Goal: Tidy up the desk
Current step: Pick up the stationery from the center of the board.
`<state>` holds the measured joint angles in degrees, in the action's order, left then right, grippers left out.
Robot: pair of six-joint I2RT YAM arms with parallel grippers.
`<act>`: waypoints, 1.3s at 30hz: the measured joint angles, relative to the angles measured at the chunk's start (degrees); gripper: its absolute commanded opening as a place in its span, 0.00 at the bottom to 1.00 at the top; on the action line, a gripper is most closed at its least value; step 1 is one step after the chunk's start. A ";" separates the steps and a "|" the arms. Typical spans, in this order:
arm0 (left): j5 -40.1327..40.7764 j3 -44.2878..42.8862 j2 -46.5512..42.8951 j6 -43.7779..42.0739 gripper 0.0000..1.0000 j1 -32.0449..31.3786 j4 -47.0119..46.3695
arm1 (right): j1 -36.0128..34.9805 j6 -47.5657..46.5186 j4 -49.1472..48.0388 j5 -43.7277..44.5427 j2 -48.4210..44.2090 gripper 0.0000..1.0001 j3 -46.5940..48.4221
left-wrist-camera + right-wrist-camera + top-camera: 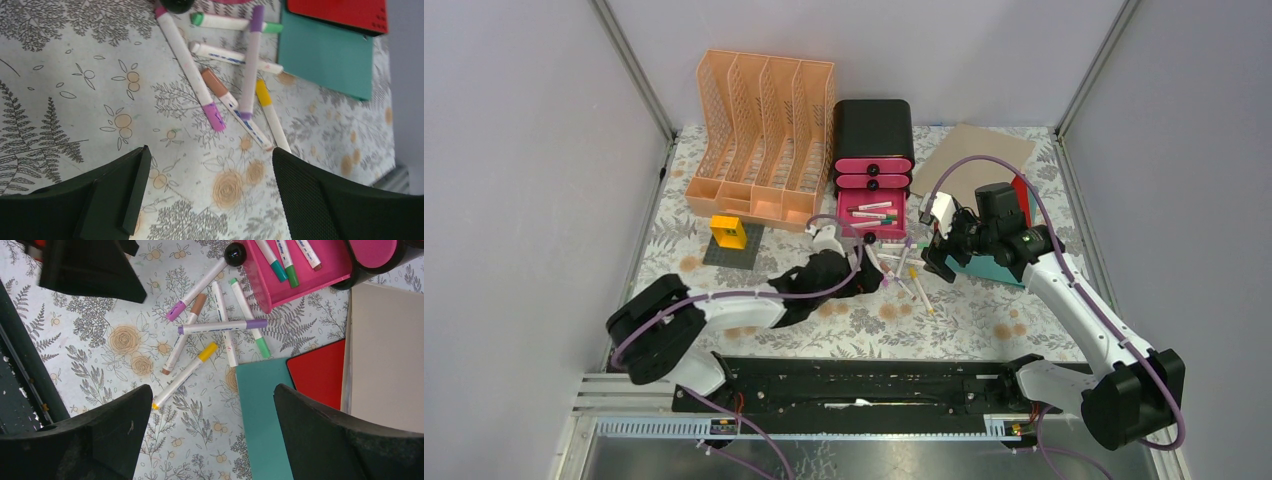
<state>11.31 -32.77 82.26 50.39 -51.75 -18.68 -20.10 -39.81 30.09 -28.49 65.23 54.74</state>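
The desk point(984, 320) is covered with a fern-and-flower cloth. Several loose markers point(904, 275) lie in a heap near its middle. In the left wrist view I see the pink-capped marker point(187, 65), the purple one point(251, 60), the brown one point(232, 105) and the yellow one point(270, 115). My left gripper point(864, 268) point(209, 165) is open and empty, just short of the heap. My right gripper point(934, 255) point(212, 395) is open and empty above the cloth, between the yellow marker point(185, 375) and a teal notebook point(262, 420).
An open pink drawer point(879, 215) of the black drawer box point(872, 130) holds three markers. A red notebook point(1022, 195) and a brown folder point(979, 160) lie at the back right. An orange file rack point(764, 135) stands at the back left, with a yellow brick point(728, 232) on a grey plate point(749, 255) before it.
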 measured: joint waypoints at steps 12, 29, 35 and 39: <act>11.08 -18.93 18.16 7.10 0.59 -2.01 16.79 | 0.02 0.00 0.04 -1.18 1.64 0.98 0.00; 15.15 -33.81 27.65 4.07 0.40 -2.23 30.21 | 0.02 0.00 0.07 -1.20 1.66 0.98 0.00; 16.15 -33.81 27.65 2.51 0.34 -2.45 31.26 | 0.02 0.00 0.04 -1.18 1.68 0.98 0.00; 16.24 -33.79 27.65 0.48 0.35 -2.45 31.50 | 0.02 0.00 0.04 -1.18 1.68 0.98 0.00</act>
<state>27.55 -66.57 109.91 50.87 -54.19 12.82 -20.08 -39.81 30.13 -29.67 66.92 54.74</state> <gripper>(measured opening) 0.346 0.982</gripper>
